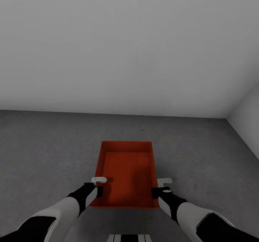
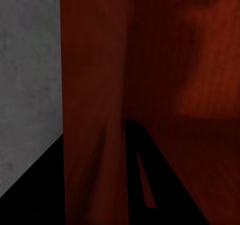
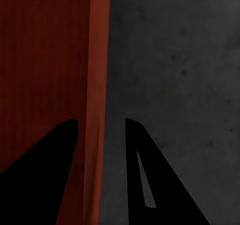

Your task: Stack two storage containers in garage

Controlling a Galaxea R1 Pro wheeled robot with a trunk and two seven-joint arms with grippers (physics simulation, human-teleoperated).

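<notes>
One red-orange storage container (image 1: 126,170) is in front of me over the garage's dark grey concrete floor (image 1: 43,152), open top up and nothing inside. My left gripper (image 1: 99,184) is shut on its left wall near the close corner. In the left wrist view that gripper (image 2: 95,126) straddles the red wall (image 2: 95,85). My right gripper (image 1: 163,186) is open around the right wall, and the right wrist view has the gripper (image 3: 101,119) astride the rim (image 3: 97,60). I cannot tell whether the bin rests on the floor or hangs just above it. The other container is out of view.
A plain white-grey wall (image 1: 129,48) stands ahead, meeting a side wall (image 1: 248,109) at the right corner. Bare concrete stretches left, right and beyond the bin. The top of my base (image 1: 129,237) shows at the bottom edge.
</notes>
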